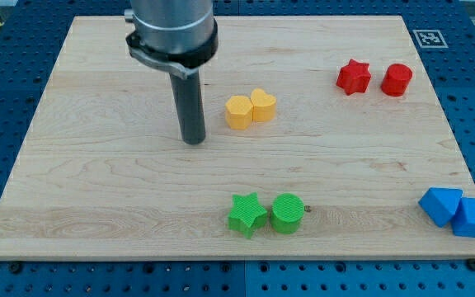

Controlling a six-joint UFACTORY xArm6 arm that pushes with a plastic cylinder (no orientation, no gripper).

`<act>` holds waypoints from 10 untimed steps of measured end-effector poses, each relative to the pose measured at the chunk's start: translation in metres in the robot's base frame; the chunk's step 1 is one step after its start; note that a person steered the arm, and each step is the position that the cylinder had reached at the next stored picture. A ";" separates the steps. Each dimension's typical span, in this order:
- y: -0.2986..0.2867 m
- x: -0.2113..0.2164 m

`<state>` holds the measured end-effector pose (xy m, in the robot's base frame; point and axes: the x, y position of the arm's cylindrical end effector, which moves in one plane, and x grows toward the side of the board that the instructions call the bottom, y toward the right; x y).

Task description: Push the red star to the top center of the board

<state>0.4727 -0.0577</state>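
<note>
The red star (pixel 353 77) lies on the wooden board (pixel 97 190) at the view's upper right, just left of a red round block (pixel 397 79). My tip (pixel 193 141) touches the board left of centre, far to the left of the red star and slightly lower. It stands a short way left of the yellow blocks, apart from them.
A yellow hexagon (pixel 238 111) and a yellow heart (pixel 263 105) touch each other near the centre. A green star (pixel 247 214) and a green round block (pixel 287 213) sit at the bottom centre. Two blue blocks (pixel 458 210) sit at the bottom right edge.
</note>
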 end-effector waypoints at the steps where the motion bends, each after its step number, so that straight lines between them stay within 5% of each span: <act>1: 0.029 0.000; 5: 0.024 -0.040; 7: -0.073 -0.062; 8: -0.113 -0.107; 10: -0.125 -0.149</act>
<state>0.3240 -0.1829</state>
